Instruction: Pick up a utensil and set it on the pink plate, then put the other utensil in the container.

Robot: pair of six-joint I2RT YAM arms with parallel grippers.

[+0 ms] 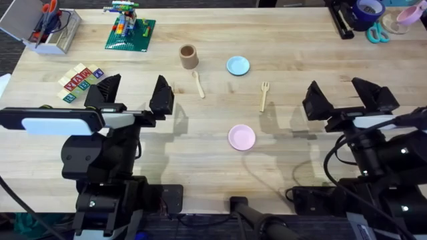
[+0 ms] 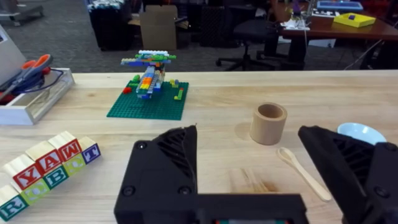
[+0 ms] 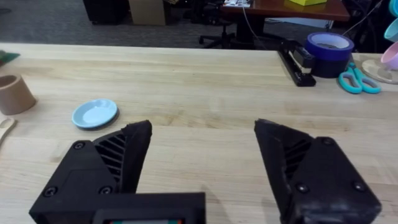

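Both end effectors, left (image 1: 133,91) and right (image 1: 347,93), gape released; container (image 1: 189,57) holds nothing visible.

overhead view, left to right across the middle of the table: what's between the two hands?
Left hand → brown cup → wooden spoon → blue plate and pink plate, roughly level left-to-right, blue farther back → wooden fork → right hand.
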